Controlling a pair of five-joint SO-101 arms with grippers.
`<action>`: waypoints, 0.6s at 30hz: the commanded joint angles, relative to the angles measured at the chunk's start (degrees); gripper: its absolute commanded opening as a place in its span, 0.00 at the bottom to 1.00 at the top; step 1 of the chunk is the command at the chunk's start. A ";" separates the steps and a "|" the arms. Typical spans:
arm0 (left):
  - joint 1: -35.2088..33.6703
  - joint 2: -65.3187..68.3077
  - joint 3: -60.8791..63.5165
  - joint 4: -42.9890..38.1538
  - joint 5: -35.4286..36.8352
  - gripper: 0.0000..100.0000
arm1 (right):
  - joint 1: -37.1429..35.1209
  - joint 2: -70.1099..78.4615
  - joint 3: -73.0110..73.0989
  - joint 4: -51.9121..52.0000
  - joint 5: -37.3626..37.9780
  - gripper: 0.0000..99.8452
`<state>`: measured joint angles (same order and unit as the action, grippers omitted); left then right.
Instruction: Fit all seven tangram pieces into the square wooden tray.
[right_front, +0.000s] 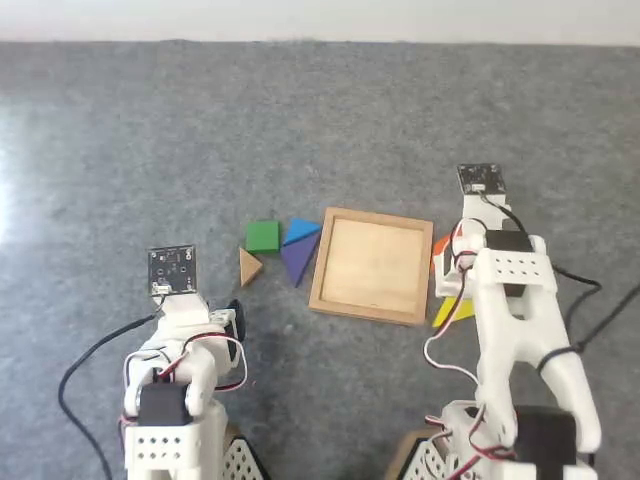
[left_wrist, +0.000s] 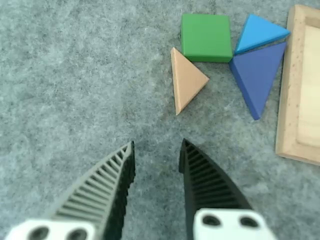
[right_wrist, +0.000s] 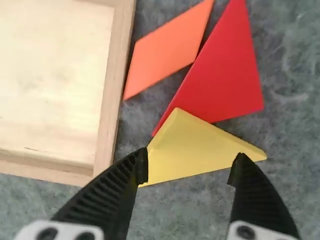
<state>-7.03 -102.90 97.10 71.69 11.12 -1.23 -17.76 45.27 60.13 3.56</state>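
- The tray sits at centre frame in the high view with its floor bare. All 7 pieces lie outside it on the grey table.
- 4 pieces cluster just left of the tray: the green square, light blue triangle, dark blue triangle and tan triangle.
- 3 lie just right of it: the orange parallelogram, red triangle and yellow triangle. The yellow one touches the red one's edge and lies close beside the tray's rim.
- The right gripper is released, its jaws spread to either side of the yellow triangle and gripping nothing yet.
- The left gripper hangs at lower left, also released, with bare table between its jaws, short of the tan triangle.
- Risk 1: the jaws would meet slanted edges, so a squeeze may squirt the thin piece out sideways.
- Risk 2: one finger stands near the rim, so closing or lifting could snag the tray and shove it.
- Risk 3: the yellow triangle may drag the red one along, since they touch.
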 joint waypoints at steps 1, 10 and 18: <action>-0.44 -0.79 -0.66 0.26 0.62 0.14 | 0.04 0.92 -1.14 -1.10 -2.46 0.27; -0.44 -0.79 -0.66 0.26 0.62 0.14 | -1.71 9.01 -0.62 -2.86 -23.82 0.28; -0.44 -0.79 -0.66 0.26 0.62 0.14 | -1.36 18.33 -6.24 -2.77 -37.19 0.28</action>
<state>-7.03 -102.90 97.10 71.69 11.12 -2.37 -1.58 42.29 57.67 -31.96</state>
